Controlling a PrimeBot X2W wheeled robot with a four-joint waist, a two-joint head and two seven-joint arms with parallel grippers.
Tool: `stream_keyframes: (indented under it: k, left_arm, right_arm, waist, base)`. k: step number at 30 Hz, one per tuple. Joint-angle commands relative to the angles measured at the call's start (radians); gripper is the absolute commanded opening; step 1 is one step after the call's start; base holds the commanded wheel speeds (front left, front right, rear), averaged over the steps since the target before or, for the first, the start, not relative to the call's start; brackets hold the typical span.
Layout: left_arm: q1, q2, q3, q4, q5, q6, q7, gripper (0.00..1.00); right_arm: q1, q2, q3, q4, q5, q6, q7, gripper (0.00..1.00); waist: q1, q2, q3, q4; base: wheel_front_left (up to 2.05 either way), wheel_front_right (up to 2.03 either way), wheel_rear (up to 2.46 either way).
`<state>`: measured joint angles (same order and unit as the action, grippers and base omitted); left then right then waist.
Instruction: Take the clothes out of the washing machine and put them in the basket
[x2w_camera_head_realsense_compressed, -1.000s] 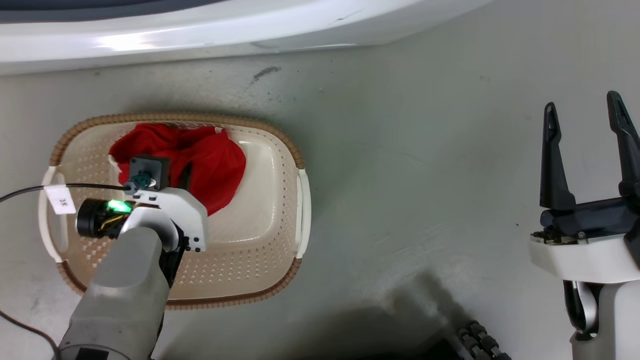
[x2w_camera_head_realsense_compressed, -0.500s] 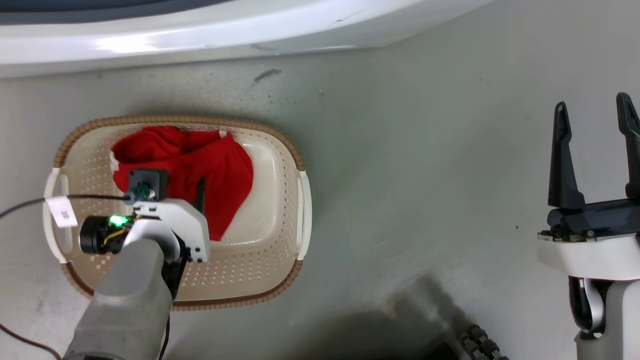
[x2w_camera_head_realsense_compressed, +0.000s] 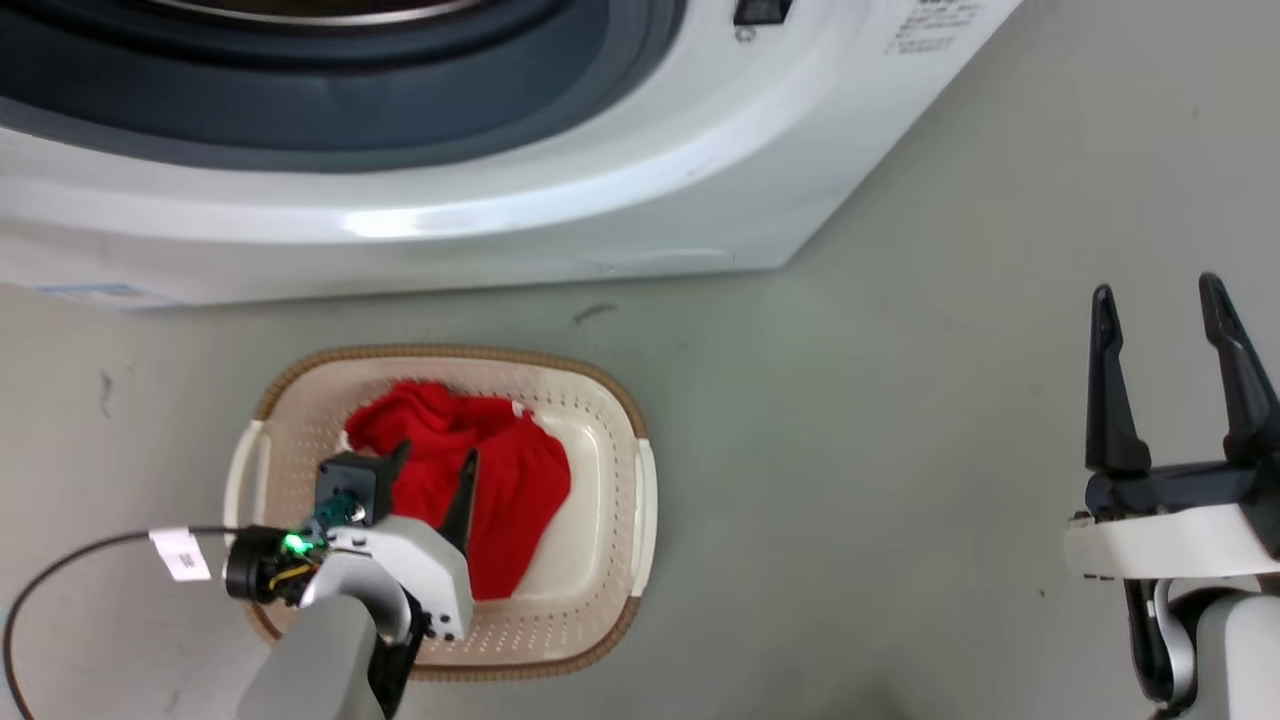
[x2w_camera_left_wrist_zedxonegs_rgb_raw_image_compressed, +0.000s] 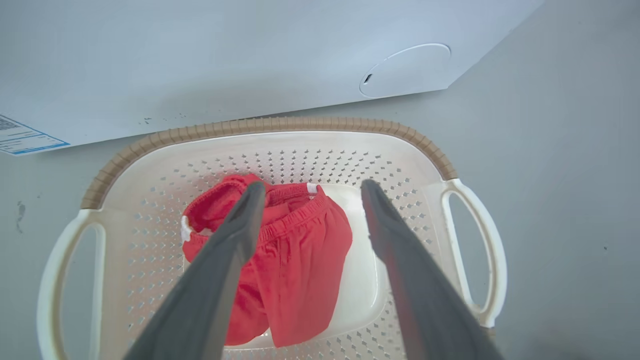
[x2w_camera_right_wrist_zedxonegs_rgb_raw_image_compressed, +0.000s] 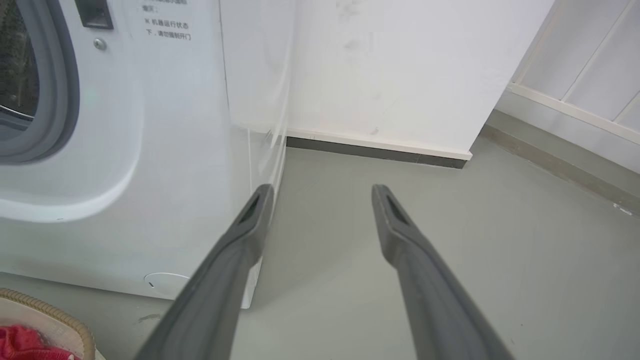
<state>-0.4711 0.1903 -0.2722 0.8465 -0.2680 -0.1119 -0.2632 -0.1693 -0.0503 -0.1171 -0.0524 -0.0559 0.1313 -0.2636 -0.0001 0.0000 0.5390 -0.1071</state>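
Seen from the head, a smooth grey floor (x2w_camera_head_realsense_compressed: 850, 450) runs to the white washing machine (x2w_camera_head_realsense_compressed: 600, 200) at the far side. Near it sits the oval perforated basket (x2w_camera_head_realsense_compressed: 450, 352) with red clothes (x2w_camera_head_realsense_compressed: 510, 500) heaped inside. The left gripper (x2w_camera_head_realsense_compressed: 435, 455) hangs over them, fingers parted and empty. The right gripper (x2w_camera_head_realsense_compressed: 1158, 290) is spread wide, well off right. The left wrist shows an elastic waistband (x2w_camera_left_wrist_zedxonegs_rgb_raw_image_compressed: 295, 215). The right wrist shows a plain white wall (x2w_camera_right_wrist_zedxonegs_rgb_raw_image_compressed: 400, 75).

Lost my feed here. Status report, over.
Left gripper open, empty, above basket. Right gripper open over floor. Red clothes lying in basket. No obstruction seen.
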Motion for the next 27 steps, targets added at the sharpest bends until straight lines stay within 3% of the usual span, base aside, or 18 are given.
stream_keyframes:
  k: [1,9,16,23,27]
  left_arm:
    - [0.022,-0.004,0.006,-0.018,0.004,-0.004,-0.002,1.00]
    - [0.063,0.024,0.026,-0.190,0.021,-0.016,-0.002,1.00]
    - [-0.062,0.099,-0.016,-0.259,0.011,-0.018,0.009,1.00]
    - [-0.277,0.198,-0.111,-0.275,-0.067,-0.018,0.162,1.00]
    - [-0.415,0.261,-0.145,-0.246,-0.121,-0.018,0.320,1.00]
  right_arm:
    - [0.018,0.000,-0.005,0.007,-0.003,-0.001,-0.002,1.00]
    - [0.048,0.000,0.005,0.025,0.007,-0.001,-0.002,1.00]
    - [0.057,0.000,0.020,0.017,0.021,-0.001,-0.002,1.00]
    - [0.047,0.000,0.028,0.010,0.043,-0.001,-0.002,1.00]
    - [0.031,0.001,0.045,-0.008,0.055,-0.001,-0.002,1.00]
  waist:
    - [0.0001,0.0000,-0.072,0.029]
    - [0.0001,0.0000,-0.147,0.030]
    - [0.0001,0.0000,-0.134,-0.012]
    - [0.0001,0.0000,-0.073,-0.073]
    - [0.0001,0.0000,-0.020,-0.115]
  base:
    - [0.00,0.00,0.00]
    - [0.00,0.00,0.00]
    - [0.00,0.00,0.00]
    - [0.00,0.00,0.00]
    - [0.00,0.00,0.00]
